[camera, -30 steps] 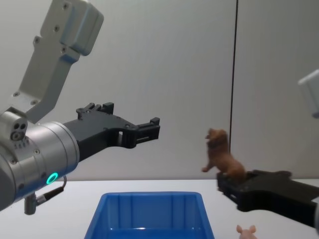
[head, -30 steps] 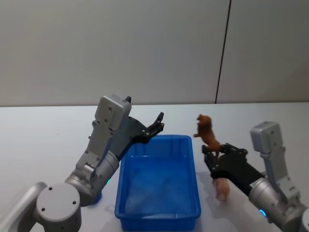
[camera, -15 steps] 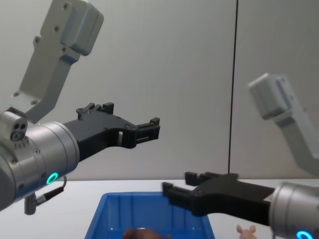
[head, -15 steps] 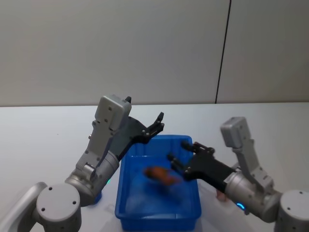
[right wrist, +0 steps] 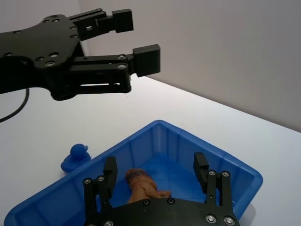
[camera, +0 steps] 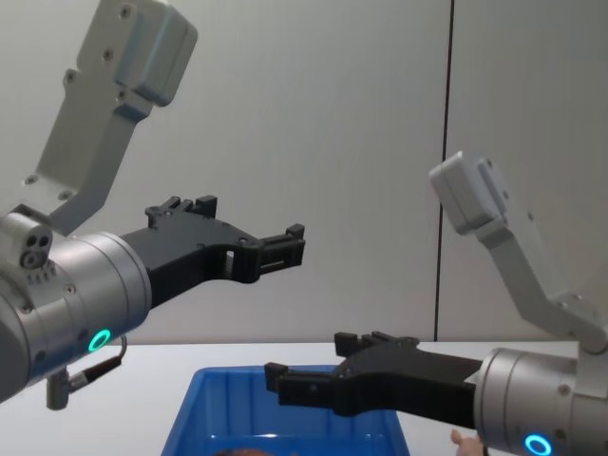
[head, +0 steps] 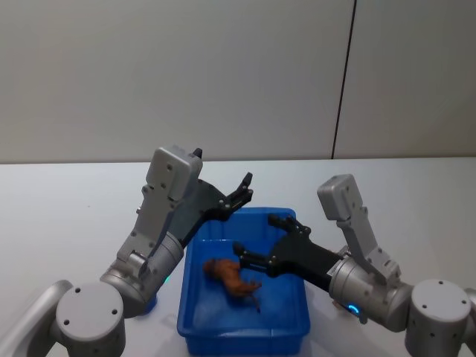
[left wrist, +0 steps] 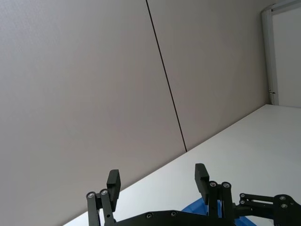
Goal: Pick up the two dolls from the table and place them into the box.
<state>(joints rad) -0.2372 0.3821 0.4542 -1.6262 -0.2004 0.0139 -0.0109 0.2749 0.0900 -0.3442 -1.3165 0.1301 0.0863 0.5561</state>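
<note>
**Brown doll in box; both end effectors apart and empty**

- The reddish-brown doll [head: 232, 277] lies on its side on the floor of the blue box [head: 242, 339], about mid-box and toward the left wall. The right wrist view shows it again [right wrist: 141, 187], shaggy head toward the box's left wall.
- The pink doll [camera: 461, 439] shows as a pale sliver at the bottom edge of the chest view, just off the box's right side. Too little is in view to tell its pose.
- The box sits on the white desk [head: 67, 201], near the desk's front edge and close before the robot, long side running away from it.
- The right end effector [head: 260, 236] hangs over the right half of the box, above the brown doll and clear of it. Its fingers are spread wide with nothing between them, as the wrist view confirms [right wrist: 155, 167].
- The left end effector [head: 243, 189] is raised above the box's far left corner, pointing across it. Its fingers stand apart [left wrist: 157, 176], nothing held.
- A small blue duck figure [right wrist: 75, 157] stands on the desk just outside the box's left wall.
</note>
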